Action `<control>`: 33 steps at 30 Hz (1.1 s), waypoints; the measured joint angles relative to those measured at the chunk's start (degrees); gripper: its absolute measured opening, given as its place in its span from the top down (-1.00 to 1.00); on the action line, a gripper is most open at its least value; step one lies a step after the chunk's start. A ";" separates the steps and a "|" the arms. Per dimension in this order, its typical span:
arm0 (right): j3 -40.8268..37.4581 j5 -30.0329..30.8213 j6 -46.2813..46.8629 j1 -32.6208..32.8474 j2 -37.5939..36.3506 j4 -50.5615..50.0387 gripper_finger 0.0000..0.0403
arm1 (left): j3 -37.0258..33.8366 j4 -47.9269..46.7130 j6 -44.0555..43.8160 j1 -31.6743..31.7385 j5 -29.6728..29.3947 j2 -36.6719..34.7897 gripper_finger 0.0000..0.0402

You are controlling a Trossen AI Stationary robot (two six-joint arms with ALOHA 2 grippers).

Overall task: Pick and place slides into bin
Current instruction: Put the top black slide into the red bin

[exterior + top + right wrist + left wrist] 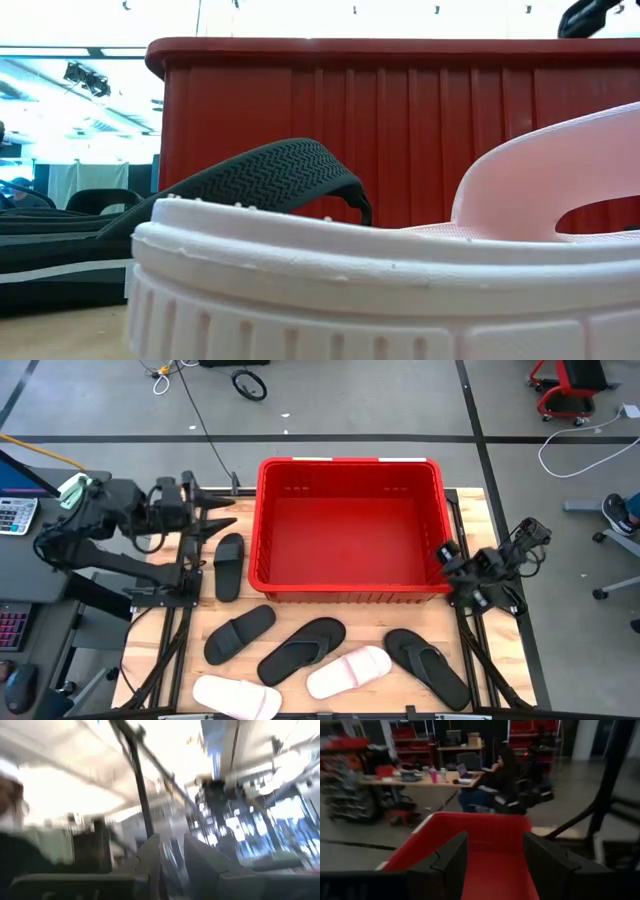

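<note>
The left hand [222,518], fingers apart and empty, hovers just beside the black wide-strap slide [229,566] lying on the wooden bench [480,500] left of the empty red plastic bin [350,590]. Best descend squarely over its strap. The right hand [447,557], slightly parted, holds nothing.

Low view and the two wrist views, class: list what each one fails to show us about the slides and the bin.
- Low view: a pink slide fills the foreground, hiding most of the table; the bin shows only its outer wall, its inside unseen.
- Left wrist view: only the bin's inside shows between the left gripper jaws; no slides in frame.
- Right wrist view: motion blur; the right gripper points at the ceiling, no table visible.
</note>
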 joint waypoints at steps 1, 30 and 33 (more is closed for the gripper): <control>0.00 0.02 0.00 0.00 0.02 2.42 0.54 | 1.70 -0.11 -2.26 0.00 -0.06 1.46 0.05; 37.96 20.56 -16.07 -0.02 29.01 -19.85 0.54 | -9.47 -56.82 -32.95 0.20 -1.40 11.81 0.39; 43.00 25.01 -16.41 -0.02 34.52 -24.43 0.54 | -15.50 -56.65 -32.80 0.20 -0.18 14.00 0.35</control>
